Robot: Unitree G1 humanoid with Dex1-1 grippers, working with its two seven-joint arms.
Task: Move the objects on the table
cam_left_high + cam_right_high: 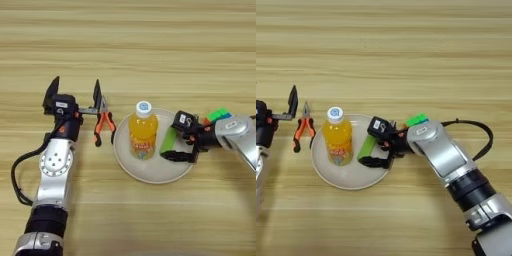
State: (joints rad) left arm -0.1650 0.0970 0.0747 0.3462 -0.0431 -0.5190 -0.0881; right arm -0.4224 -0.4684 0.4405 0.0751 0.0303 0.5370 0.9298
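Note:
A small orange-juice bottle (pixel 142 134) with a white cap stands on the left half of the round white plate (pixel 150 172). A flat light-green block (pixel 168 140) lies on the plate's right part. My right gripper (pixel 170 140) reaches in from the right and grips the block, with one black finger (pixel 179 156) below the block and the other above it. The multicoloured puzzle cube (pixel 218 115) sits on the table just behind my right wrist, partly hidden by it. My left gripper (pixel 75 94) is open left of the plate, holding nothing.
Orange-handled pliers (pixel 104 123) lie between my left gripper and the plate, close to the gripper's right finger. A black cable (pixel 483 131) loops off my right arm. The wooden table (pixel 150 45) stretches far behind everything.

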